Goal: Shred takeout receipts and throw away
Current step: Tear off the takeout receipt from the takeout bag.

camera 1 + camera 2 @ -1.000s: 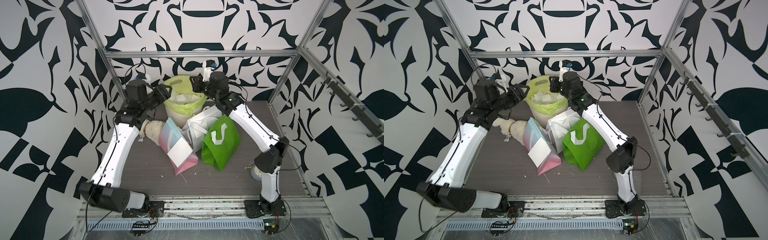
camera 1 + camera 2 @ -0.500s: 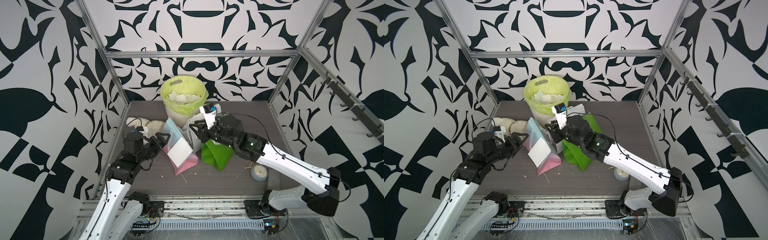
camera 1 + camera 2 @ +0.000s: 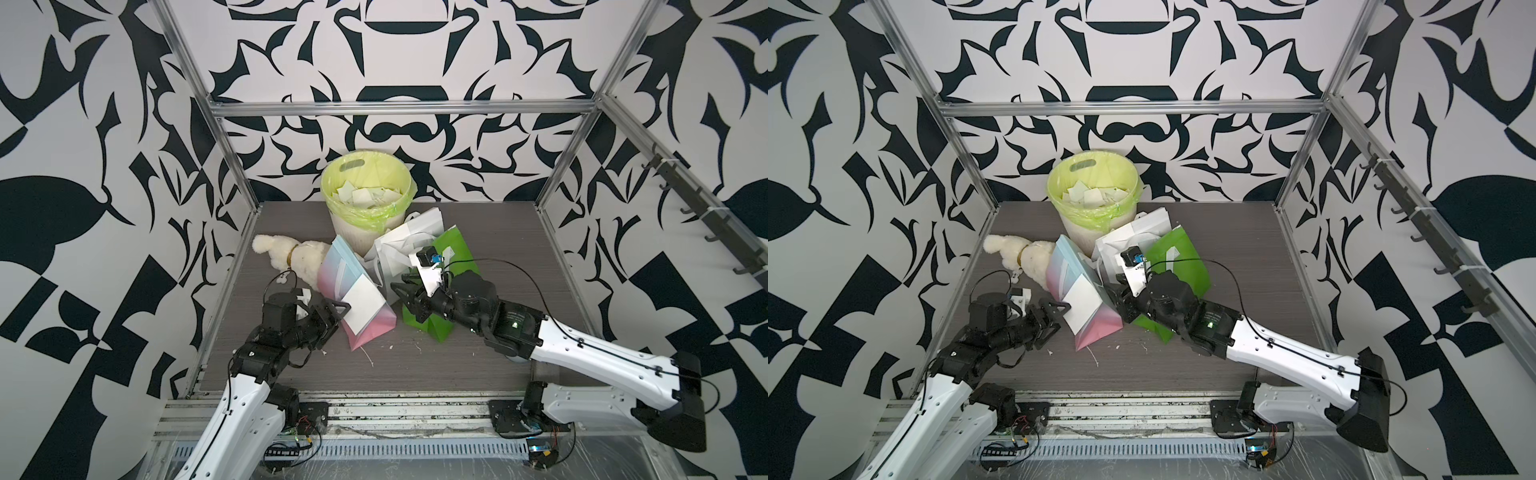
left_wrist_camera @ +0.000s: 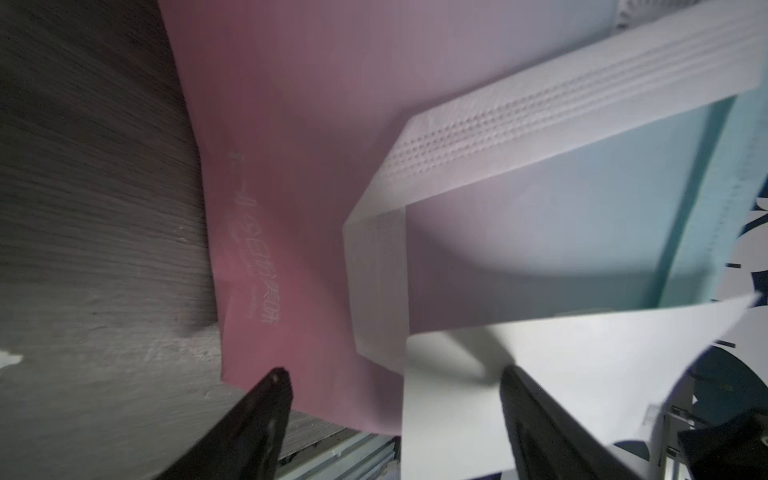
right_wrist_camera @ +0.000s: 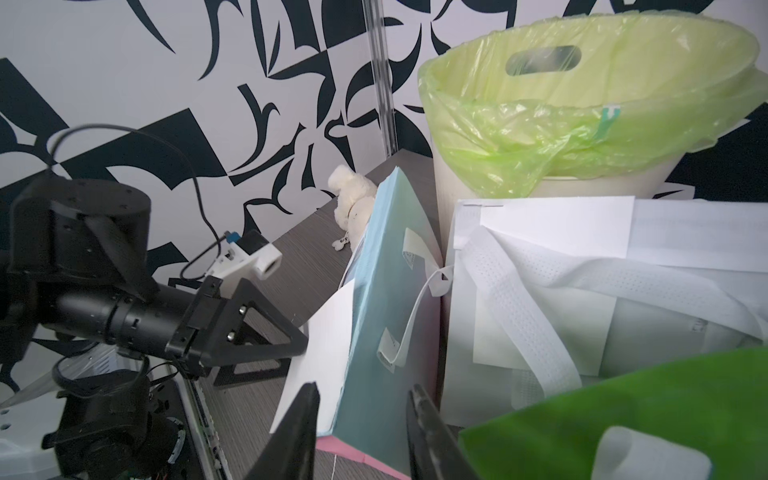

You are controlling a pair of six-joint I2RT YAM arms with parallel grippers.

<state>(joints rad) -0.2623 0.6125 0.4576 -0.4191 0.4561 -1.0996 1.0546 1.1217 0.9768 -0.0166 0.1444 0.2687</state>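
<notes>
A white takeout receipt [image 3: 361, 305] [image 3: 1081, 307] sticks out from the face of a pink-and-blue gift bag [image 3: 332, 270]. Torn white scraps [image 3: 365, 195] fill the bin at the back. My left gripper [image 3: 340, 318] [image 4: 395, 374] is open at the receipt's near edge, and the sheet [image 4: 540, 374] reaches in between its fingers. My right gripper [image 3: 399, 295] [image 5: 363, 392] hovers at the bag's other side. Its jaws stand apart with the bag's blue edge showing between them, and the receipt [image 5: 324, 332] lies just beyond one finger. Neither gripper holds anything.
A white bin with a green liner [image 3: 332, 208] stands at the back centre. A white gift bag [image 3: 409, 241] and a green gift bag [image 3: 457, 257] lean beside the pink-and-blue one. A cream plush toy [image 3: 291, 257] lies at the left. Small scraps dot the dark table [image 3: 415, 365].
Both arms have come down and forward from over the bin to the pink-and-blue bag. The left gripper has closed in on the receipt's edge, and the right jaws have parted a little.
</notes>
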